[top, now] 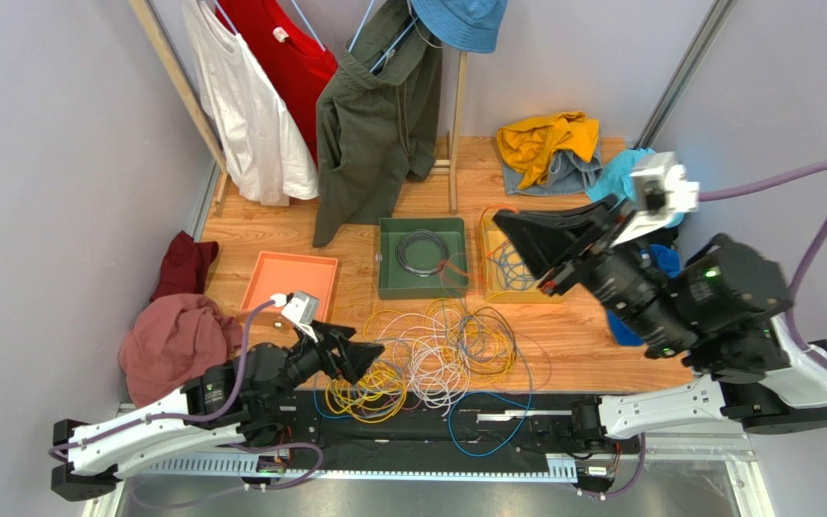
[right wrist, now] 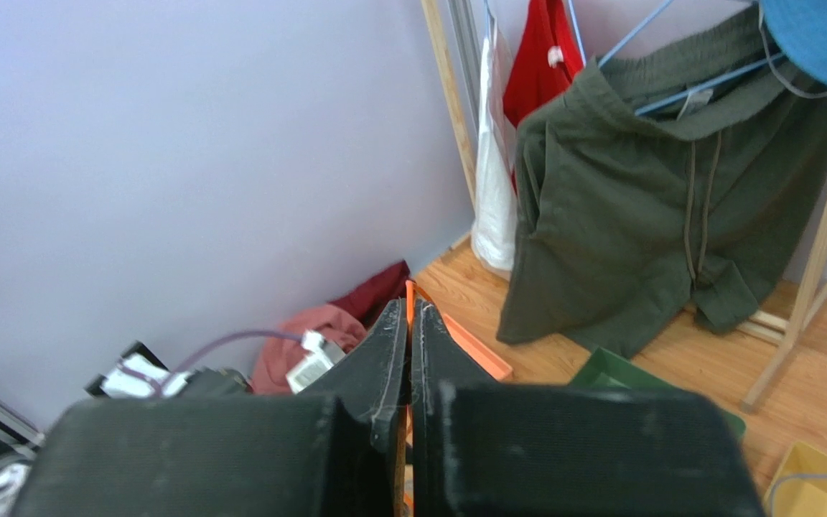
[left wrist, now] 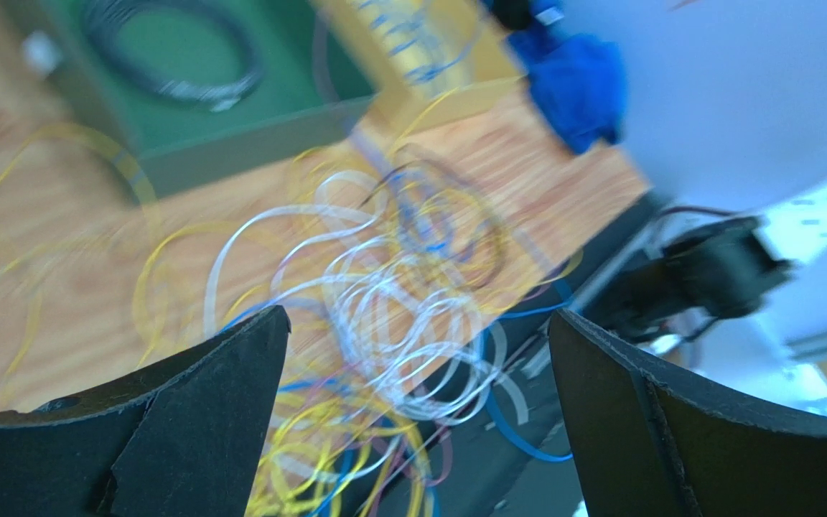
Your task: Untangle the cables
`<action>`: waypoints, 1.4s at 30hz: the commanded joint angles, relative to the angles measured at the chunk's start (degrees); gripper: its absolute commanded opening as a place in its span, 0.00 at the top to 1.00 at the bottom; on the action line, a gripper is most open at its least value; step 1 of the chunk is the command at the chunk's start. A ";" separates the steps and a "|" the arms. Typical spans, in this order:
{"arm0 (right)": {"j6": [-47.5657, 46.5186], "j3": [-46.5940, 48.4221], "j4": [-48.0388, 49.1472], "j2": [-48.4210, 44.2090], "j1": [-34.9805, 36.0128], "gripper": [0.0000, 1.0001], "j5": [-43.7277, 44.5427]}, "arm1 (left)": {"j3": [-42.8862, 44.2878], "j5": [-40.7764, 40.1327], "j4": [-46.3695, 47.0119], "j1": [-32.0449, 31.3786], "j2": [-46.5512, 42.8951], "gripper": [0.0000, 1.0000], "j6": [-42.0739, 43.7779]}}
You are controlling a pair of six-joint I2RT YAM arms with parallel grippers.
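While the left pincer [top: 369, 361] gapes released, the cables [top: 439, 353] lie just beside it.

Even, bright light; left wrist view blurs the cables [left wrist: 385, 307].

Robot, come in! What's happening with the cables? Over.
Left fingers open, by the cables. Right fingers shut, holding an orange cable, raised. Cables one tangled heap. Nothing blocking seen.

Black arms [top: 709, 302] wear white shells [top: 666, 407], trail lilac hoses [top: 817, 166] and end in broad matte-black fingers [left wrist: 202, 420].
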 commanded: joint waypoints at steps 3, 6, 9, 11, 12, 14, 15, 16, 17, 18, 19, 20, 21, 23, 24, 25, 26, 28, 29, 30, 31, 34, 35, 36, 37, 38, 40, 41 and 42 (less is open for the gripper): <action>3.39 -8.18 1.17 0.02 -0.07 1.00 2.00 | -3.67 12.15 32.80 0.06 -2.72 0.01 13.78; 5.76 -11.78 2.22 0.37 -0.42 1.00 1.22 | -3.76 15.41 39.67 0.06 -0.80 0.01 17.21; 7.70 -13.90 3.01 1.16 -1.30 1.00 -1.06 | -4.02 18.75 46.52 0.06 1.75 0.01 20.28; 9.19 -14.42 3.02 2.03 -1.74 1.00 -1.69 | -4.46 20.24 49.88 0.06 2.64 0.01 21.52; 9.72 -14.77 3.10 2.21 -2.01 1.00 -2.47 | -4.46 21.56 52.16 -0.03 3.60 0.01 22.57; 11.04 -15.04 3.10 2.91 -2.62 1.00 -3.18 | -4.29 23.58 53.84 -0.03 4.48 0.01 23.98; 11.39 -15.30 3.28 3.44 -2.88 1.00 -4.23 | -4.11 23.85 54.46 -0.03 5.71 0.01 24.43; 12.26 -15.39 3.63 3.88 -3.32 1.00 -4.76 | -3.76 23.85 54.64 -0.03 6.42 0.01 24.78; 12.62 -15.39 3.81 4.23 -3.50 1.00 -5.29 | -3.15 25.94 54.73 -0.03 7.99 0.01 25.56; 12.97 -15.31 3.98 5.37 -3.59 1.00 -6.16 | -2.97 26.49 55.25 -0.03 8.79 0.01 25.83; 13.24 -15.22 4.33 5.90 -3.76 1.00 -6.69 | -2.88 27.19 56.04 -0.03 9.67 0.01 26.27; 13.68 -15.13 4.60 6.43 -3.85 1.00 -7.22 | -2.70 27.89 56.74 -0.03 10.54 0.01 26.71; 13.94 -15.04 4.86 7.56 -3.77 1.00 -8.18 | -2.62 28.07 57.53 -0.03 11.95 0.01 26.98; 14.55 -14.87 5.91 8.62 -3.94 1.00 -9.16 | -2.53 28.25 58.59 -0.03 13.19 0.01 27.50; 14.73 -14.69 6.18 9.06 -4.03 1.00 -10.03 | -2.53 28.16 59.55 -0.03 14.15 0.01 27.59; 15.00 -14.52 6.53 9.94 -4.03 1.00 -10.65 | -2.53 28.07 59.91 -0.03 14.51 0.01 27.68; 15.35 -14.43 6.71 10.38 -4.03 1.00 -11.18 | -2.61 27.38 60.17 -0.03 14.86 0.01 27.86; 16.22 -14.34 7.32 11.26 -4.03 1.00 -13.02 | -2.70 26.67 60.79 -0.03 15.39 0.01 28.21; 16.49 -14.43 7.50 11.44 -4.03 1.00 -13.55 | -2.62 25.71 60.79 -0.03 15.39 0.01 28.64; 17.28 -14.51 7.59 11.62 -4.12 1.00 -14.51 | -2.70 25.27 60.79 -0.03 14.95 0.01 28.91; 17.46 -14.60 7.85 11.70 -4.03 1.00 -14.96 | -2.79 24.91 60.79 -0.03 14.86 0.01 29.17; 18.60 -15.57 8.46 11.44 -4.03 1.00 -16.19 | -2.53 24.38 60.27 -0.03 13.98 0.01 30.32; 18.86 -16.27 8.73 11.18 -4.03 1.00 -16.28 | -2.53 24.30 59.48 -0.03 13.81 0.01 30.49; 19.04 -16.62 8.90 11.09 -4.03 1.00 -16.63 | -2.18 22.73 58.78 -0.03 13.81 0.10 30.41; 19.30 -16.97 9.25 10.83 -4.03 1.00 -16.72 | -1.83 22.80 58.16 -0.03 13.81 0.15 30.67; 19.48 -17.32 9.52 10.48 -4.03 1.00 -16.81 | -1.56 23.06 57.37 -0.03 14.07 0.27 30.67; 19.65 -18.20 9.96 10.21 -4.03 1.00 -17.07 | -0.60 23.50 56.14 -0.03 14.51 0.48 30.67; 19.57 -18.55 10.13 10.04 -4.03 1.00 -17.07 | 0.02 23.76 54.13 -0.03 14.86 0.80 30.50; 19.74 -19.08 10.05 9.69 -4.03 1.00 -17.16 | 0.63 23.33 52.72 -0.03 15.03 0.95 30.23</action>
